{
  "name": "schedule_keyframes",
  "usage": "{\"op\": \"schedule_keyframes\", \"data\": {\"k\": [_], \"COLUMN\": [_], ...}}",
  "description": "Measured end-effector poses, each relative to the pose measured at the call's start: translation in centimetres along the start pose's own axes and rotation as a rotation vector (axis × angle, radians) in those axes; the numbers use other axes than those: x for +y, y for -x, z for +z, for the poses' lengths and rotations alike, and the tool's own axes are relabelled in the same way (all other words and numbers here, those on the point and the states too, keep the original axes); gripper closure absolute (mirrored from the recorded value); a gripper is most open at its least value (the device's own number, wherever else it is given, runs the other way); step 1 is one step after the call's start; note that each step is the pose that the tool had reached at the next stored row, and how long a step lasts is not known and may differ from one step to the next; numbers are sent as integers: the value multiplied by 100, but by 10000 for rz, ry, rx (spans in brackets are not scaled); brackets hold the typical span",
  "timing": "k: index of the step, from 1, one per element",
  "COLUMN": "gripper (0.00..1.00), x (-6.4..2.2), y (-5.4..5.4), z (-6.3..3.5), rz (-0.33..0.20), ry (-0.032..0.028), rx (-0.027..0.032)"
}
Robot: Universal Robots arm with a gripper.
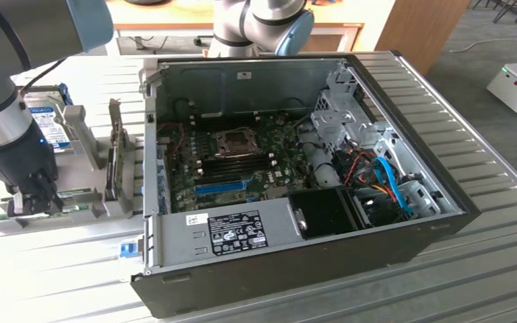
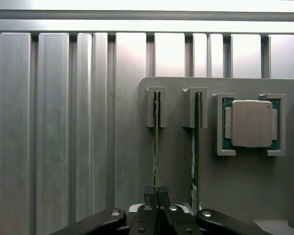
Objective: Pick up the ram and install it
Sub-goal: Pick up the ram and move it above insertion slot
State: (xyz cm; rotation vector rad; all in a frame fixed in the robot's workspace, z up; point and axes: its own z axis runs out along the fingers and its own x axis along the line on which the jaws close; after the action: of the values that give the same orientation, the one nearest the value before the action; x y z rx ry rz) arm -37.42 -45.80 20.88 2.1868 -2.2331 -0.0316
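Nearest the wrist camera, your end effector [image 2: 157,196] is closed, its two fingertips pinched together on the middle of the ram [image 2: 156,142]. The ram stands on its long edge in a slot of the grey holder [image 2: 176,161], with its far end seated in a small bracket; it has not left the holder. Just beside it, in the neighbouring slot and parallel to it, stands the second green stick [image 2: 196,137], which has a pale label on its side and is not touched. Beyond that stick, on the same holder, a processor chip [image 2: 250,123] with a metal lid lies flat in a corner-framed recess. The holder rests on the ribbed aluminium bench [image 2: 63,122]. In the exterior view, the arm [image 1: 3,101] hangs down over the holder at the exterior view's left, with a hard drive [image 1: 48,124] propped in the rack just behind it. To the exterior view's right of the holder lies the open computer case [image 1: 330,269], well apart from the ram. Inside the case you see the motherboard [image 1: 268,161], with a bare processor socket [image 1: 237,141], dark memory slots beside it and a bright blue slot strip [image 1: 220,186]. A silver power-supply box [image 1: 231,232] with a printed label occupies the case's near corner.
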Motion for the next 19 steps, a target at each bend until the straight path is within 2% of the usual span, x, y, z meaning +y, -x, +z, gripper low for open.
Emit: {"op": "schedule_keyframes", "data": {"k": [19], "gripper": [88], "x": [1], "y": [0], "z": [-224], "rz": [0], "ry": [0], "rx": [1]}}
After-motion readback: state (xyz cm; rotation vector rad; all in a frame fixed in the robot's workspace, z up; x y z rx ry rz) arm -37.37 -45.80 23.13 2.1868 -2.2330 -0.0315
